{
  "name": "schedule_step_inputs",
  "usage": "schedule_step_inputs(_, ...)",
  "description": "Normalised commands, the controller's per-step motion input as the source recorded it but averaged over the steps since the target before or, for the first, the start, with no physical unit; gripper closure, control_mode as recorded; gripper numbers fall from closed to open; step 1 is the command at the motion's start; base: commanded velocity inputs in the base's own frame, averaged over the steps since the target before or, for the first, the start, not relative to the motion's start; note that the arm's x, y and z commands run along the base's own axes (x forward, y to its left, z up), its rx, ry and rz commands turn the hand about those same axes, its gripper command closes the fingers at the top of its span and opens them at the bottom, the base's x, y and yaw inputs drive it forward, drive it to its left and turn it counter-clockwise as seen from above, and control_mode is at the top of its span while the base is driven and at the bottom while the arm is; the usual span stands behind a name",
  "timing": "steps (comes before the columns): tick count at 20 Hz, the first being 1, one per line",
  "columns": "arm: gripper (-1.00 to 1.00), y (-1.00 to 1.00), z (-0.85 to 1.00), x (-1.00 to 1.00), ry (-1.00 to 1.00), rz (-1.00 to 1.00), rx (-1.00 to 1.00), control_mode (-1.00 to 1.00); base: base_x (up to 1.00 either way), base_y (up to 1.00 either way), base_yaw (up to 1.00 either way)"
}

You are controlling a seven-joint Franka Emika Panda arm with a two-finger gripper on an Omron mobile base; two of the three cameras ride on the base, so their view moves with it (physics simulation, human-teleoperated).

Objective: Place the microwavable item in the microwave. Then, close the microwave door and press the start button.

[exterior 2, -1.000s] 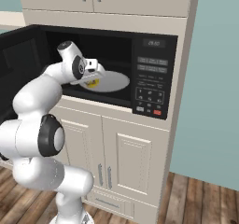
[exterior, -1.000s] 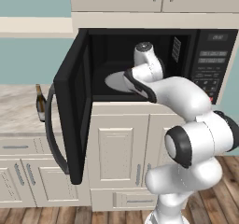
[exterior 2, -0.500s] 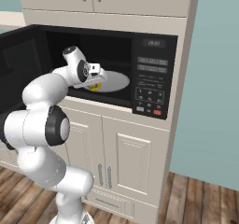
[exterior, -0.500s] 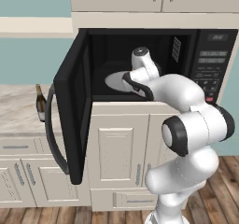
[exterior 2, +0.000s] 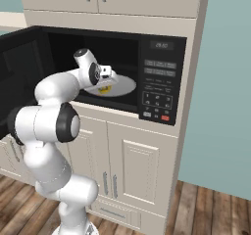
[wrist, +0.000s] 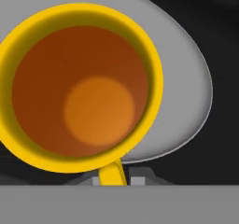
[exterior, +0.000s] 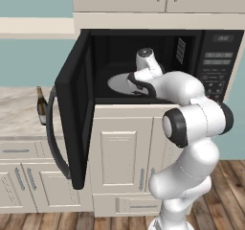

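Mug directly under the hand, over the turntable inside the open microwave.

The mug [wrist: 81,87] stands upright with its mouth facing the gripper [exterior 2: 104,80], its handle [wrist: 112,173] rising between the two finger tips, which seem to pinch it (the contact itself is cut off at the lower edge). The turntable [wrist: 186,92] lies right below; whether the mug bottom touches it, I cannot tell. From the base, the wrist hides most of the mug inside the microwave [exterior 2: 162,62]. The microwave door [exterior: 74,107] stands wide open.

arm bent forward, wrist angled down, fingers [wrist: 112,175] pinched together.
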Motion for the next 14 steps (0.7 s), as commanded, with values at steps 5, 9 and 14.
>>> schedule_step_inputs(5, 1.00, -0.07, -0.12, 0.40, 0.00, 0.00, 0.00, -1.00, 0.00, 0.00, 0.00)
schedule_step_inputs(9, 1.00, 0.00, -0.23, 0.31, 0.00, 0.00, 0.00, -1.00, 0.00, 0.00, 0.00)
schedule_step_inputs(14, -1.00, 0.00, -0.22, 0.26, 0.00, 0.00, 0.00, -1.00, 0.00, 0.00, 0.00)
